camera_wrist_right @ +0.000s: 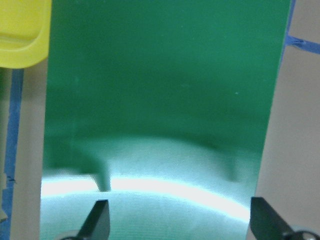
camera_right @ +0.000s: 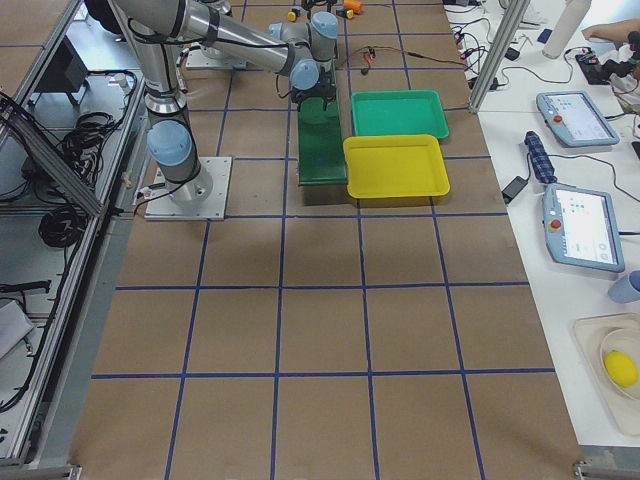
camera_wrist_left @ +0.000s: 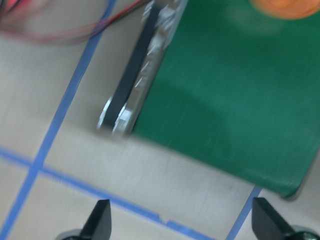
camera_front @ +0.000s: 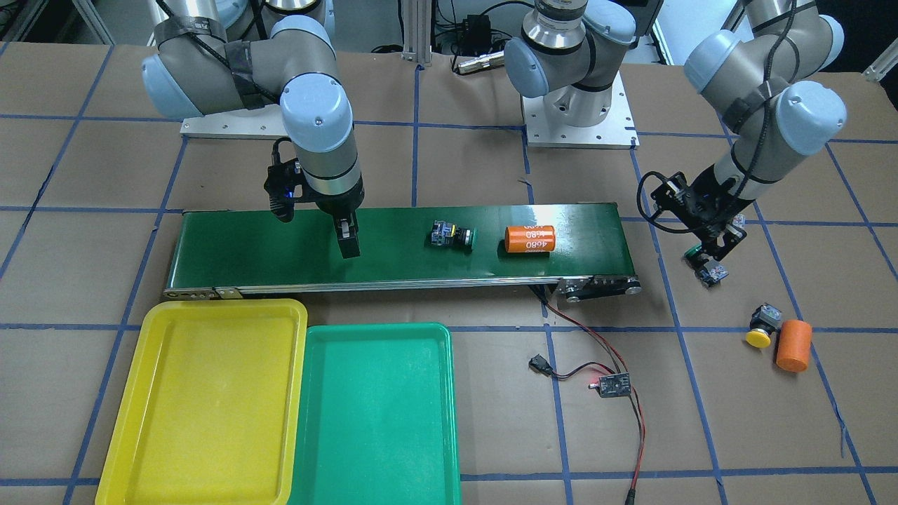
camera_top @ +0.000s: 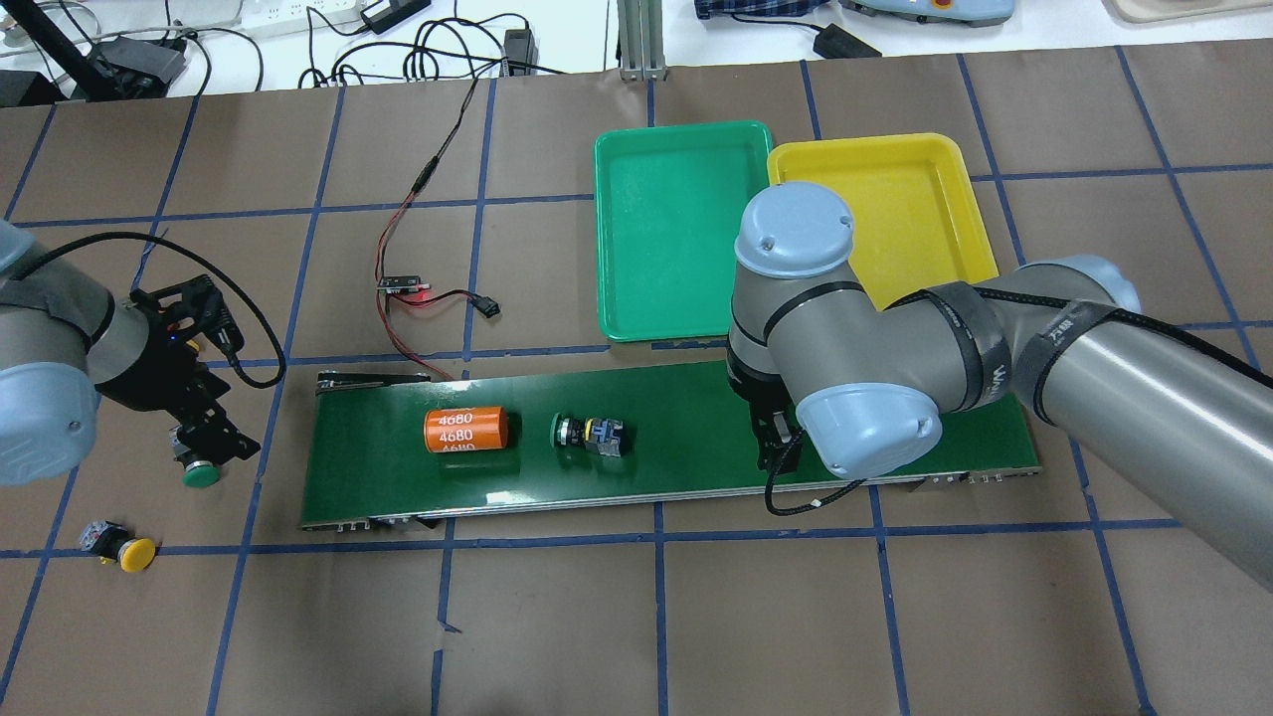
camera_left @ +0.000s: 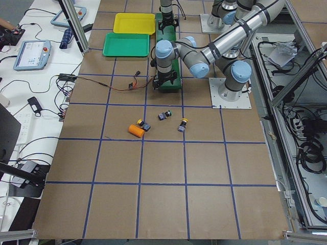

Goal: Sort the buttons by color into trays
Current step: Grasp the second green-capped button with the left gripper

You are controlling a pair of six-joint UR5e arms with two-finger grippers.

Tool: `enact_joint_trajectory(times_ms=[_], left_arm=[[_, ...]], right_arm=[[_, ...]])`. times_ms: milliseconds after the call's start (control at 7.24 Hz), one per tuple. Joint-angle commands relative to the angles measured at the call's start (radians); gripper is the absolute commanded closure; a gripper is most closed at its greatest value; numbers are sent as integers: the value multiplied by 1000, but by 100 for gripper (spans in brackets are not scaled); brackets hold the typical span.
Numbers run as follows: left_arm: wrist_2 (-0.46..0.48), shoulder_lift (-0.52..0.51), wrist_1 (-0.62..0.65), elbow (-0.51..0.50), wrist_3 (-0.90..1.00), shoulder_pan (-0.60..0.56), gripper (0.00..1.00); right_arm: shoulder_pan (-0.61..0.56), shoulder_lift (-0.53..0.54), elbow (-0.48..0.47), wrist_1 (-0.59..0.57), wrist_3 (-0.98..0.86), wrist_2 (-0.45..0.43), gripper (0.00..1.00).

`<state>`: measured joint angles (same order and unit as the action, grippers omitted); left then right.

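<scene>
A green-capped button (camera_front: 452, 235) lies on its side on the conveyor belt (camera_front: 245, 252), next to the orange 4680 cylinder (camera_front: 530, 239). My right gripper (camera_front: 349, 242) is open and empty, low over the belt to the button's right in the overhead view. My left gripper (camera_top: 204, 447) is open beside the belt's end, right over a second green button (camera_top: 202, 474) on the table. That button does not show in the left wrist view. One yellow button (camera_top: 124, 550) lies nearer the robot, another (camera_front: 761, 330) by a plain orange cylinder (camera_front: 793, 345). The yellow tray (camera_front: 210, 400) and green tray (camera_front: 379, 421) are empty.
A small circuit board (camera_front: 610, 384) with red and black wires lies on the table between the belt's end and the green tray. The brown table top carries a blue tape grid. The two trays touch side by side across the belt from the robot.
</scene>
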<state>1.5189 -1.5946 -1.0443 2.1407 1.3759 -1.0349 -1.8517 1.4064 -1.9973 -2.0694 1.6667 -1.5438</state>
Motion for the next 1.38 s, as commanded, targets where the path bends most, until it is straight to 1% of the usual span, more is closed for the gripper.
enact_joint_trajectory(times_ms=[0, 138, 276, 414, 552, 829, 1243], left_arm=[[-19, -72, 98, 24, -296, 52, 0], [-8, -97, 99, 19, -477, 52, 0], [12, -117, 125, 15, -561, 61, 0], [42, -148, 136, 12, -578, 90, 0], [43, -175, 141, 5, -598, 132, 0], [44, -195, 187, 7, -623, 145, 0], [44, -235, 191, 15, -650, 160, 0]], right_arm=[[-9, -4, -14, -9, 10, -4, 0], [-11, -6, -12, -14, 11, 1, 0], [-9, -4, -12, -14, 21, 2, 0], [-11, -6, -14, -14, 36, 8, 0], [-11, -7, -15, -12, 30, 7, 0], [-11, -9, -11, -14, 24, -2, 0], [2, -11, -14, -14, 18, -2, 0]])
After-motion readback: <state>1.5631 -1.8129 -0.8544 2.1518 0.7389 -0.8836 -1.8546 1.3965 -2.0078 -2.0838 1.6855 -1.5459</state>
